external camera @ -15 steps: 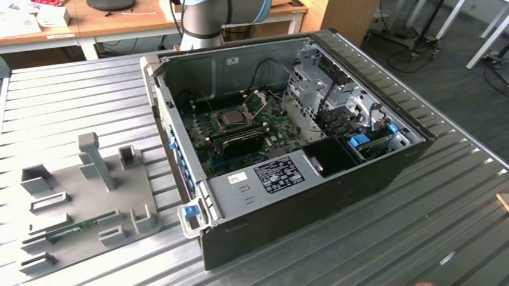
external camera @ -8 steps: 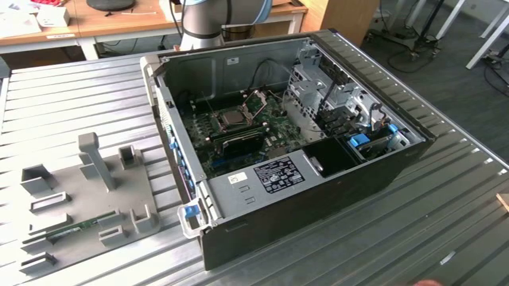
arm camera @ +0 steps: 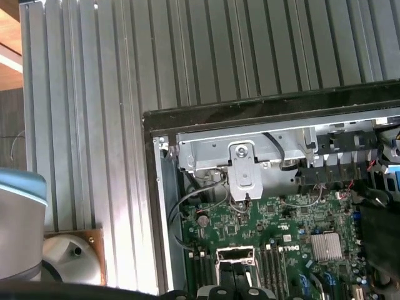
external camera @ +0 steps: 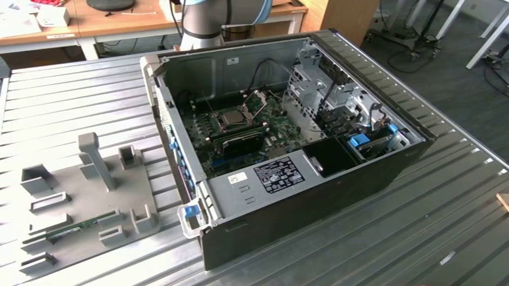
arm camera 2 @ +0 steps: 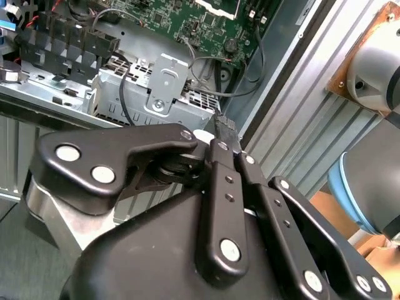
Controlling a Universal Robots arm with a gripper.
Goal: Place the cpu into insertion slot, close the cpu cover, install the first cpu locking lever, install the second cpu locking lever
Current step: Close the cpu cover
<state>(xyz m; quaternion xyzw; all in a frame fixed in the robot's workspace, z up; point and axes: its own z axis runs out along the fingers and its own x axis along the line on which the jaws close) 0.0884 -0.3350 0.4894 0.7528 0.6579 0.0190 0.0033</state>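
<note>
**Me:** Since my claw [arm camera 2: 220,134] hangs by the metal cage [arm camera: 200,149] at the edge of the computer case [external camera: 334,208], pinched shut with nothing in it, my worry is the way down.

**You:** Where is the chip?

**Me:** In the exterior view the chip [external camera: 235,118] looks to be lying flat in its socket [external camera: 219,123] on the green board [external camera: 278,122]. The cover [external camera: 258,97] seems swung up at the socket's far edge, not yet folded over.

**You:** So what could go wrong?

**Me:** Three things, as I judge it. If the chip sits a little crooked, a plate pressed onto it could bend the socket's pins. A shut claw is a blunt point, so a push off-centre on that thin frame could slip and scrape the board. And the loose grey wires [arm camera: 194,199] beside the cage could catch on me.

**You:** How much room is there?

**Me:** There is plenty above, because the case lies open on the ribbed metal table [external camera: 71,95]. Inside it is tighter. The black case wall [arm camera: 262,107] runs just beside the cage, the memory slots [arm camera: 270,265] lie near the socket, and the raised cover stands in the path. The grey tray [external camera: 95,205] sits well apart, on the exterior view's left.
</note>
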